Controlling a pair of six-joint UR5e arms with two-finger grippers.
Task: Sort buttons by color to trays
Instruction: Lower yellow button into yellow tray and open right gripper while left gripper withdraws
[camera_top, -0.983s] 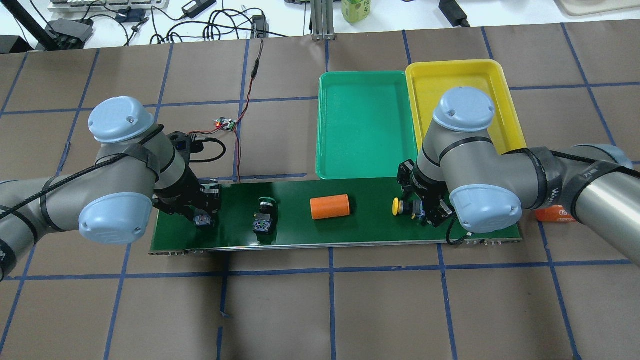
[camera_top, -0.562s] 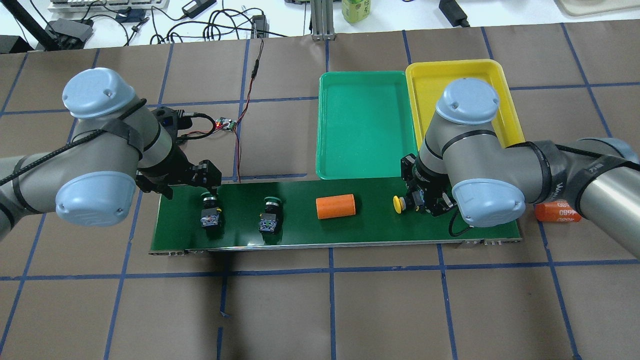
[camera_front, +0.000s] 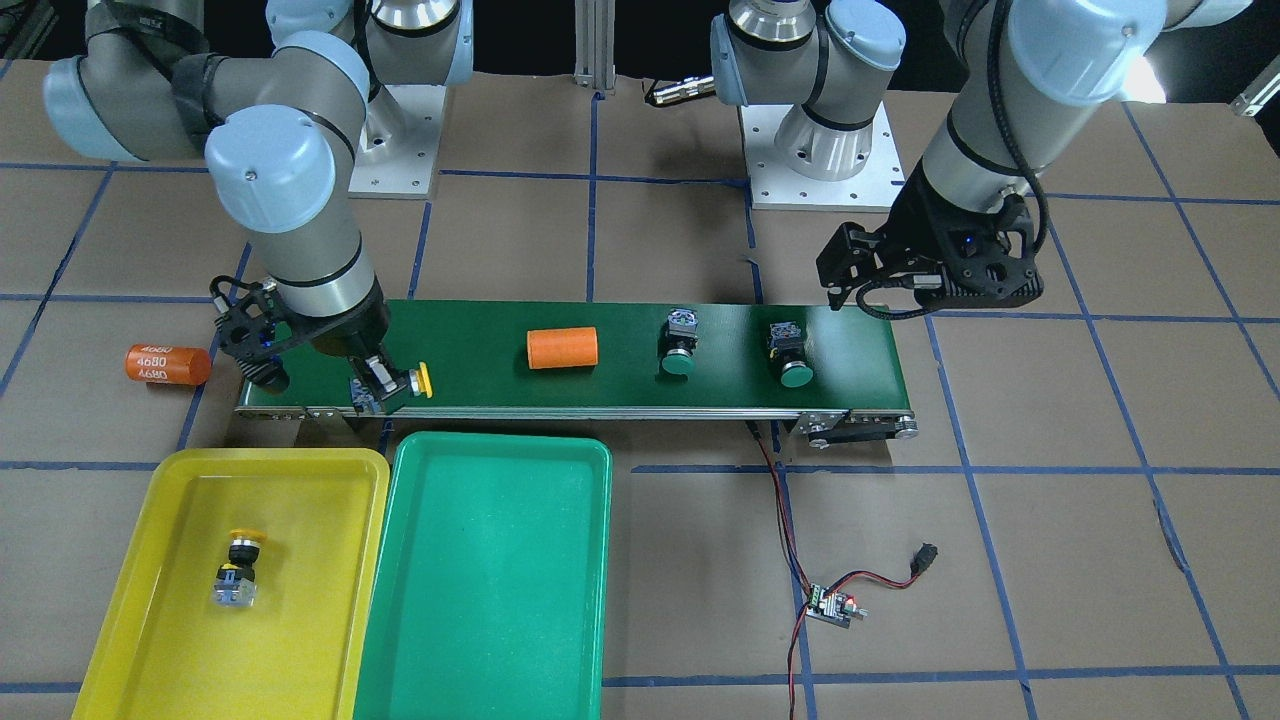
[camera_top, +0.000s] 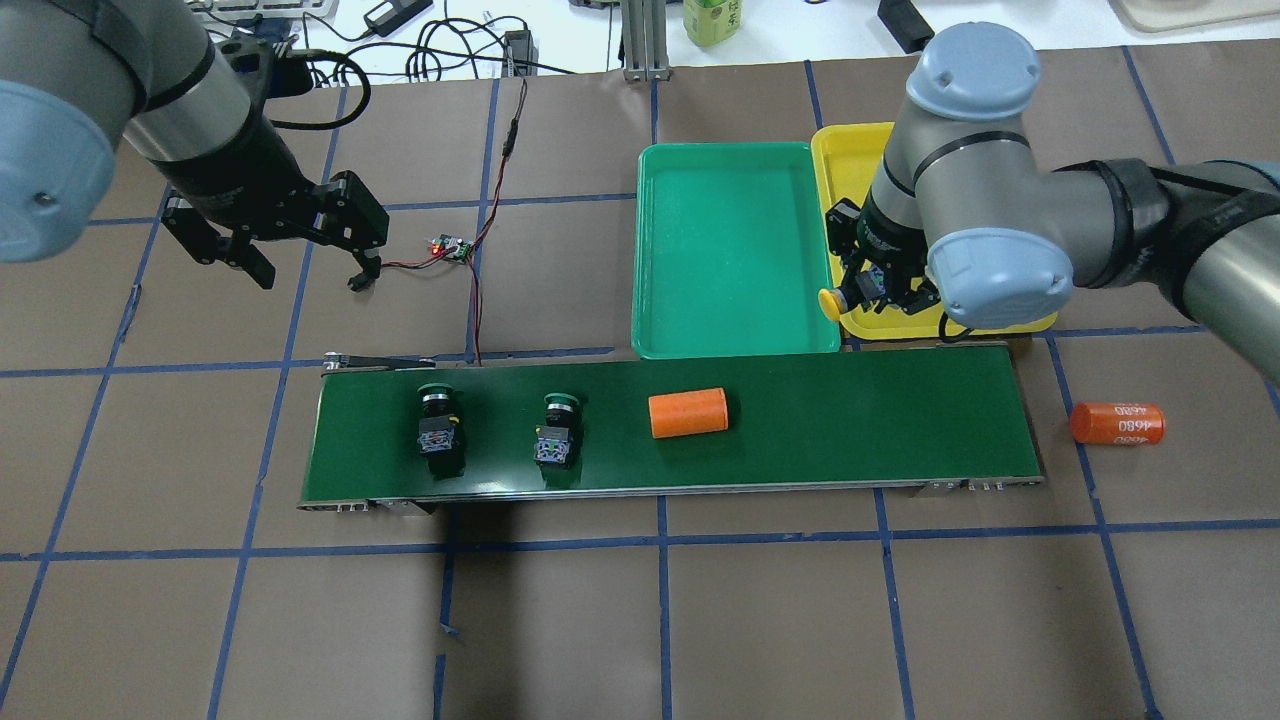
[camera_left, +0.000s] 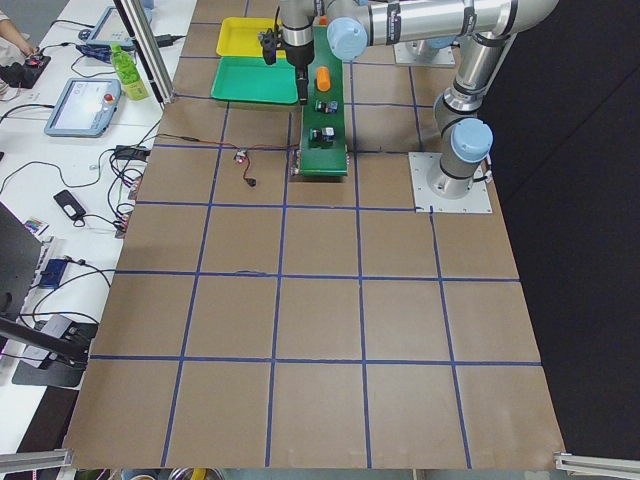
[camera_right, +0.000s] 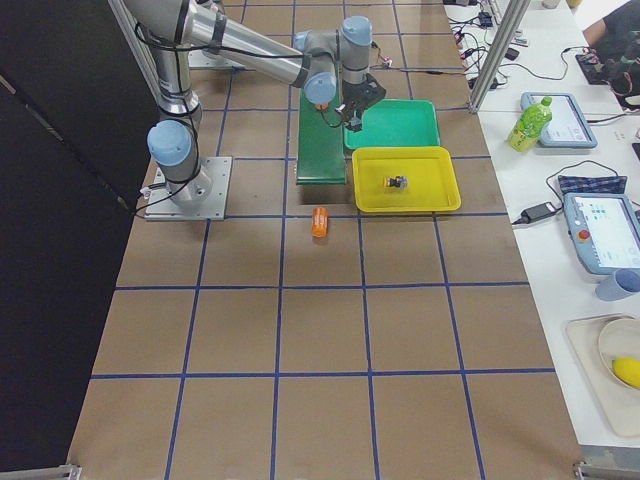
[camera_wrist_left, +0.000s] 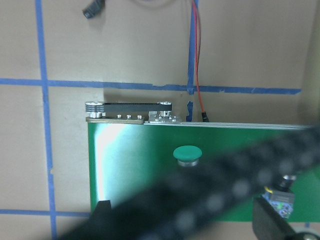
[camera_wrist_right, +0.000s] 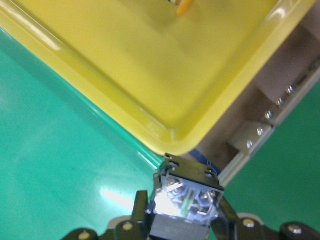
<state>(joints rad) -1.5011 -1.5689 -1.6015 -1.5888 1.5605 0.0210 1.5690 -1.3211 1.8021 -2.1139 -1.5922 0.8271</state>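
My right gripper (camera_top: 862, 296) is shut on a yellow button (camera_top: 830, 301), held in the air over the near-left corner of the yellow tray (camera_top: 940, 140). The right wrist view shows the button's clear body (camera_wrist_right: 184, 199) between the fingers. Another yellow button (camera_front: 238, 568) lies inside the yellow tray (camera_front: 310, 480). Two green buttons (camera_top: 437, 425) (camera_top: 556, 430) lie on the belt's left part. The green tray (camera_top: 735, 250) holds nothing. My left gripper (camera_top: 310, 268) hangs open above the table, behind the belt's left end.
An orange cylinder (camera_top: 687, 413) lies mid-belt on the dark-green conveyor (camera_top: 880, 420). A second orange cylinder (camera_top: 1117, 423) rests on the table past the belt's right end. A small circuit board with red wires (camera_top: 452, 247) sits near the left gripper.
The right gripper lifted the yellow button off the belt and carried it back toward the yellow tray. The left arm rose and drew back from the belt, leaving a green button there.
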